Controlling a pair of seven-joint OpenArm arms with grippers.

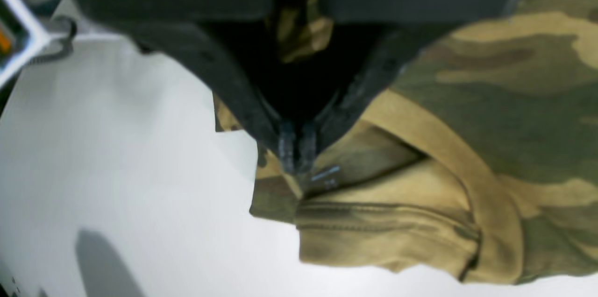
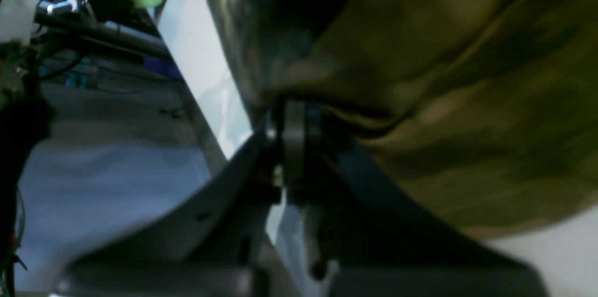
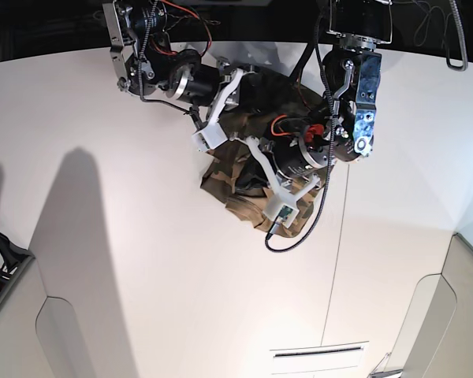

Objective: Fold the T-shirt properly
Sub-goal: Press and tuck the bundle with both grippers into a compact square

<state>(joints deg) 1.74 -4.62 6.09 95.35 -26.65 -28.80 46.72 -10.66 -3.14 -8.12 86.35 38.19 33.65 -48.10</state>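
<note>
Held up bunched by both hands above the white tabletop [image 3: 142, 276], the T-shirt [image 3: 229, 177] is toward the far edge, with both arms bent over it; its camouflage of olive, brown and tan shows in every view. Beside the T-shirt's tan neckband [image 1: 448, 147], the left hand [image 1: 295, 150] has its two dark fingertips pressed together at the collar edge, pinching cloth just above a small pale label [image 1: 325, 176]; a scrap of camouflage fabric also shows up between the fingers, near the palm; bare tabletop lies to the side of the T-shirt away from the neckband. At another edge of the T-shirt, the right hand [image 2: 294, 147] has its fingers closed against each other with a fold of the fabric caught at the tips, the cloth draping away from the grip; this view is dim and blurred, so which part of the T-shirt is gripped cannot be told.
</note>
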